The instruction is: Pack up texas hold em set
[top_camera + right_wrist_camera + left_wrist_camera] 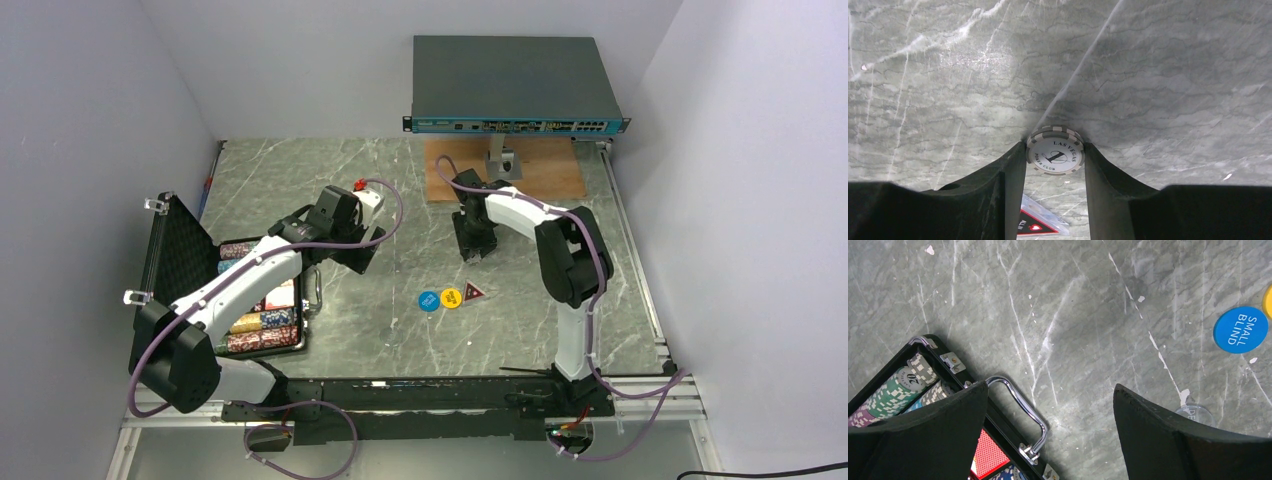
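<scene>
The black briefcase (1000, 427) lies open along the left edge of the desk (330, 170), toward the near-left corner, with its foam-lined lid (178, 255) standing upright on the outer side. Rows of multicoloured chips (897, 390) fill it, and a red card box (990, 459) lies among them. The silver handle (1020, 412) points toward the middle of the desk. The left jaws hang over bare desk beside the briefcase, spread wide with nothing between them. Mid-desk, toward the near edge, a blue disc (428, 300), a yellow disc (451, 297) and a red triangular token (473, 291) lie in a row, just beside one another. The right jaws, down at the centre of the desk, are clenched on a grey-and-white chip (1054, 156), its printed face turned to the wrist camera. A grey network switch (515, 85) stands by the far edge above a wooden board (545, 170).
</scene>
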Available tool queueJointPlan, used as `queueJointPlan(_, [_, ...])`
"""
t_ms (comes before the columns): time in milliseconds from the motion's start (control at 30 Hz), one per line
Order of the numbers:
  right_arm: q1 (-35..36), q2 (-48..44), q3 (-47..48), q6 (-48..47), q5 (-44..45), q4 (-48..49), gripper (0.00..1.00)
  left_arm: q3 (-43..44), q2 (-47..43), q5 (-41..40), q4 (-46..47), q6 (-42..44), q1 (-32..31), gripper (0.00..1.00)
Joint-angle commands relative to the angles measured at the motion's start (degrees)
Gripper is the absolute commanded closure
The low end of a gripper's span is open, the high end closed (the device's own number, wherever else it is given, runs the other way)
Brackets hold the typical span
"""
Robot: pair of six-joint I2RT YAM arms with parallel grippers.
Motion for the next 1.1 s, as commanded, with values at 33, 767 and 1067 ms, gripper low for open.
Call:
queueJointPlan(33, [0.33, -2.00, -2.35, -0.46, 4.54, 4.50, 1.00, 2.29, 0.31, 0.55, 0.85, -0.02, -0.33, 0.04])
queueJointPlan(767, [4.47, -18.78, -10.12, -5.21, -3.17, 11.71, 1.00, 2.07, -1.80, 23.02, 4.86, -10.29, 3.43, 0.05])
queueJointPlan(1067, [16.35, -27.61, -15.41, -7.90, -10.45, 19.90, 1.00, -20.35, -6.09, 51.21, 42.78, -47.92, 15.04, 0.12])
